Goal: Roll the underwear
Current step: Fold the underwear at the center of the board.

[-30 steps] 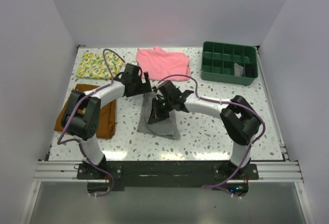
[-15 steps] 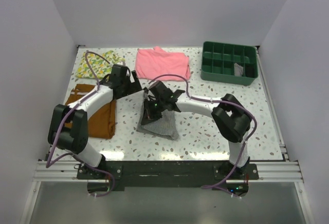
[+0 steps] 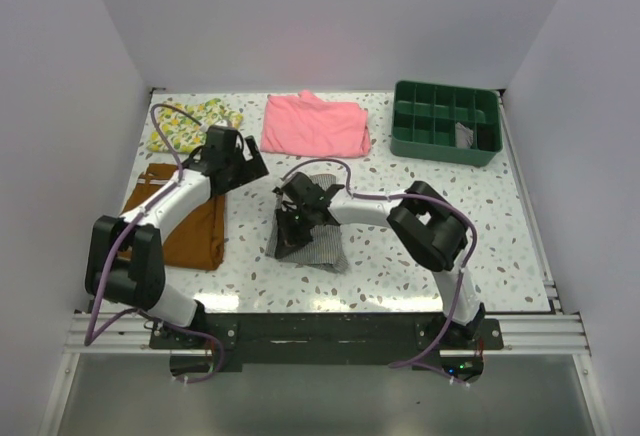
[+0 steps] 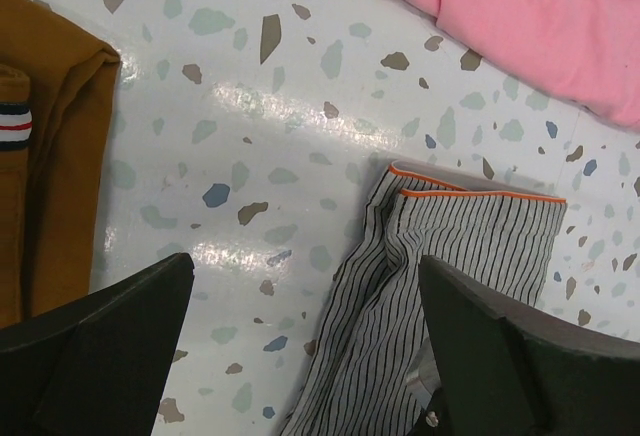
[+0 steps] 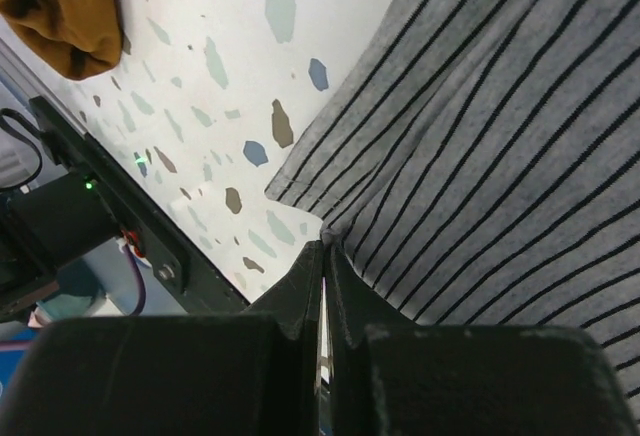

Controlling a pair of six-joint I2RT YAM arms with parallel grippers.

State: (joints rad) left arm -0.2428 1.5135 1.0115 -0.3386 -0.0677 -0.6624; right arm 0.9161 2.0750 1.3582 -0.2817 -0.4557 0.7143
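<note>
The underwear (image 3: pixel 316 248), grey-and-white striped with an orange waistband edge, lies crumpled on the table in front of the middle. My right gripper (image 3: pixel 297 218) sits on its front left corner. In the right wrist view the right gripper (image 5: pixel 323 246) is shut, pinching a fold at the edge of the underwear (image 5: pixel 500 136). My left gripper (image 3: pixel 248 164) is open and empty, above bare table to the upper left of the underwear. In the left wrist view the left gripper (image 4: pixel 300 376) hangs wide open beside the underwear (image 4: pixel 450 256).
Rust-brown shorts (image 3: pixel 190 231) lie at the left, also in the left wrist view (image 4: pixel 40 176). A pink folded garment (image 3: pixel 315 124) lies at the back middle. A yellow patterned cloth (image 3: pixel 185 124) is at the back left, a green compartment tray (image 3: pixel 445 121) at the back right.
My left gripper has pulled back to the left, off the underwear. My right gripper has moved down and slightly toward the front of the underwear, still pinching it.
</note>
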